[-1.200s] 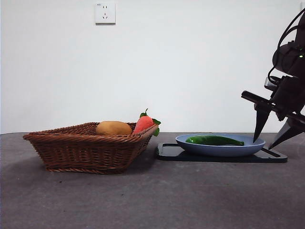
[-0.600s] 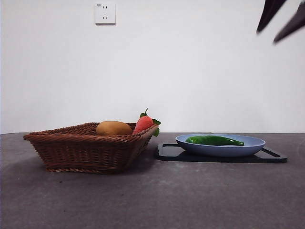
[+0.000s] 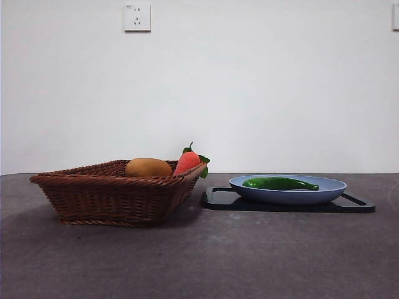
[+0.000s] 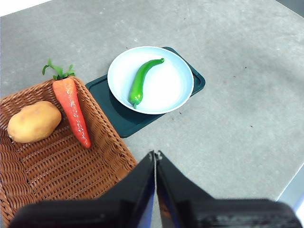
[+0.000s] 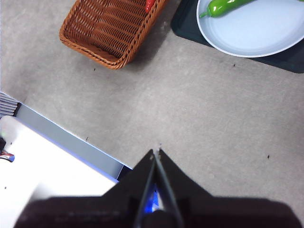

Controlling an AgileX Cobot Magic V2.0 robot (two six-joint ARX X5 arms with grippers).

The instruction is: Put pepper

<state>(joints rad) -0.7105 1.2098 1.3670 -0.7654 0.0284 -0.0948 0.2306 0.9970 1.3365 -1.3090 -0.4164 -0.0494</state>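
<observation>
Both pairs of black jaws are pressed together with nothing between them. From its wrist camera, the left gripper [image 4: 155,154] hangs high above the grey worktop [image 4: 237,123], its tips over the near edge of the brown woven wicker basket [image 4: 57,166]. The right gripper [image 5: 156,152] also sits high over bare worktop, well apart from the basket and the plate. Neither arm shows in the front view.

Inside the basket lie a rounded yellow-brown potato [image 4: 34,121] and an orange-red carrot with green leaves [image 4: 72,105], side by side. Just beyond the basket, a dark green rectangular tray [image 4: 114,111] carries a round pale blue plate [image 4: 175,90]. On that plate rests the long, glossy green pepper [image 4: 141,81], slightly curved. A white wall socket [image 3: 137,17] is on the far wall.
</observation>
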